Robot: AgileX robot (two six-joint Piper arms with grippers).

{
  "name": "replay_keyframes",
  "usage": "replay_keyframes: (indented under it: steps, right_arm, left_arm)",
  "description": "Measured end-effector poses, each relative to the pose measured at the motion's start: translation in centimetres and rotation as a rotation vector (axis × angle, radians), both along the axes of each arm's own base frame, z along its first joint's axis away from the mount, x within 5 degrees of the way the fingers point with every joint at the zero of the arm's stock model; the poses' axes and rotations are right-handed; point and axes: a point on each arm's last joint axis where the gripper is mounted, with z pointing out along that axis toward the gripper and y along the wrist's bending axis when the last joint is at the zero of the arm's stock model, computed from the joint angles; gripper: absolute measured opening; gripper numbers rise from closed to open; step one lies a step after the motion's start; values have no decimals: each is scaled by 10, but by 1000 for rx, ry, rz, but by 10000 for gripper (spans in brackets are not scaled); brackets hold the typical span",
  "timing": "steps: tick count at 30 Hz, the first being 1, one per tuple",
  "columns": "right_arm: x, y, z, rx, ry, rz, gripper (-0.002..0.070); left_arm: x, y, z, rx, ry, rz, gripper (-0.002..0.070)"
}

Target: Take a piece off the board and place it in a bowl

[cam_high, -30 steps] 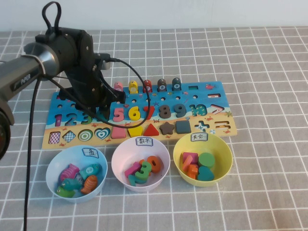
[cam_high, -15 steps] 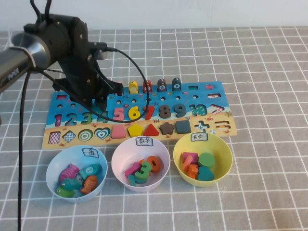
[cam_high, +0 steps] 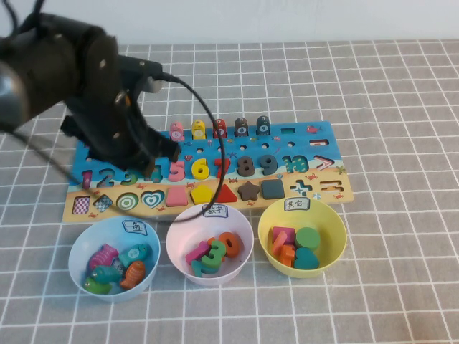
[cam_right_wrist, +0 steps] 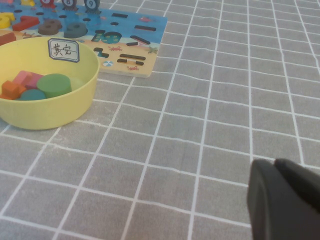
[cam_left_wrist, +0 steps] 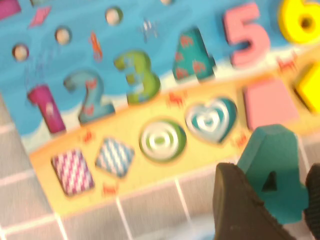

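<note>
My left gripper (cam_left_wrist: 270, 176) is shut on the piece (cam_left_wrist: 272, 150), a teal-blue "4", and holds it above the near edge of the board (cam_left_wrist: 125, 30). The 4-shaped slot (cam_left_wrist: 194, 56) lies between the green "3" (cam_left_wrist: 137, 75) and the pink "5" (cam_left_wrist: 245, 35). In the high view my left arm (cam_high: 97, 93) hangs over the board's (cam_high: 315, 143) left part and hides the piece. The pale pink bowl (cam_high: 176, 233) stands just in front of the board and holds several numerals. My right gripper (cam_right_wrist: 274, 164) is shut and empty, low over the grey table.
A light blue bowl (cam_high: 77, 251) with fish pieces stands left of the pink bowl. A yellow bowl (cam_high: 337, 231) with shape pieces stands right of it and also shows in the right wrist view (cam_right_wrist: 75, 105). A black cable (cam_high: 215, 136) loops over the board.
My left arm has risen from the board and swung nearer, with the teal "4" lifted out of its slot. The right gripper has not visibly moved.
</note>
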Motion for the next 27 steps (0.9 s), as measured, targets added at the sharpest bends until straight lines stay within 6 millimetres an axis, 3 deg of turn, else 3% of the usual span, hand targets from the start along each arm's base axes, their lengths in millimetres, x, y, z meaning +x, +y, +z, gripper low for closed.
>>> replay_keyframes:
  steps: [4,15,19,27]
  right_arm:
    - [0,0,0,0,0,0,-17]
    - [0,0,0,0,0,0,-17]
    - [0,0,0,0,0,0,-17]
    - [0,0,0,0,0,0,-17]
  left_arm:
    - [-33,9,7,-15,-38,-36,237]
    - [-120,38,-2,-130,-120,-153,237]
    - [-134,35,-10,-185,-87,-250,237]
    - [-139,14,-10,-316,-103,-363,237]
